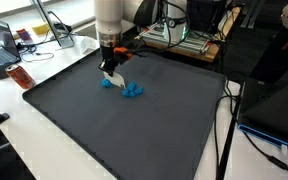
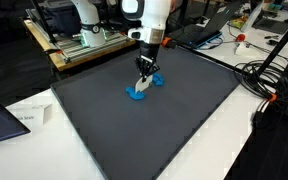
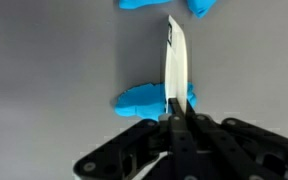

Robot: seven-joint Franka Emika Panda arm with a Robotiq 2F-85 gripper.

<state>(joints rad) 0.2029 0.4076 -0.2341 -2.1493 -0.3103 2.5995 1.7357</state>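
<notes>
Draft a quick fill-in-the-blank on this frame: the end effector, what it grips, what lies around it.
1. The end effector is shut on a thin, flat strip whose colour is ____.
2. The small lumps lying near its tip are ____ in colour.
3. They lie on a large mat that is dark ____.
4. In the wrist view, the strip stands between the fingers with one lump right ____ it.

Missing words: white; blue; grey; beside

claw (image 1: 110, 67) clamps white strip (image 1: 112, 75) beside blue pieces (image 1: 132, 91)
</notes>
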